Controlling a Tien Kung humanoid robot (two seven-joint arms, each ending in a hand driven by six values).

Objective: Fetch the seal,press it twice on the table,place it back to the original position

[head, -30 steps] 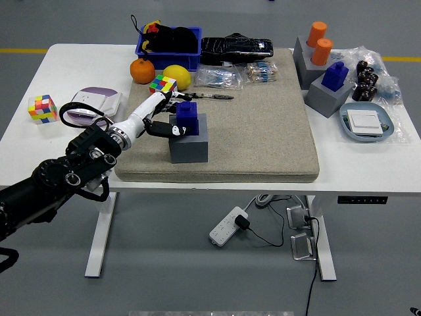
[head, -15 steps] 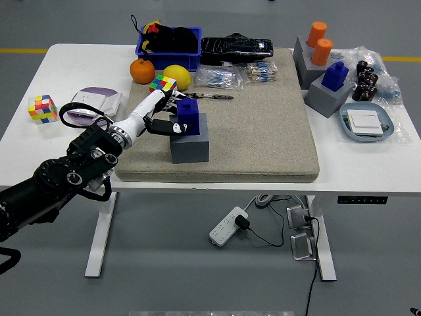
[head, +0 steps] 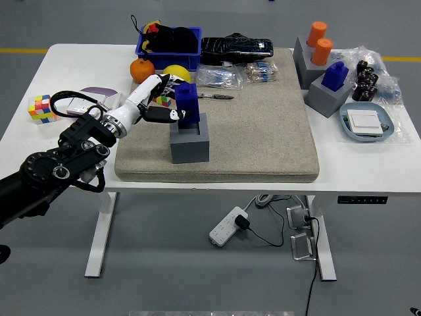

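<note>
Head view, noted largest item first. You had a white bench (head: 39, 141) spanning the frame, with a grey felt mat (head: 263, 125) covering its middle and right-centre. The left arm (head: 46, 174) came in from the lower left and reached up over the mat's left edge; no right arm was visible.

On the mat near its left side stood a grey holder block (head: 190, 139). Just above its socket you had the blue seal (head: 187, 104), lifted clear or nearly clear of the block; whether its base was touching the rim could not be told. The left hand (head: 156, 104) was closed around the seal from the left side, thumb and fingers curled against it, holding it upright.

Further off, and untouched: a second grey block with another blue stamp (head: 334, 74) and orange cylinders (head: 320, 41) at far right, a blue bin (head: 170, 45) at the back, an orange (head: 141, 70), and a colour cube (head: 41, 108) at far left.

Progress, judged from this frame: the fetch was under way, with the seal gripped and coming out of its holder. Neither press could be confirmed; the mat showed no mark you could read. Both presses and the return to the grey holder block appeared to be left.
</note>
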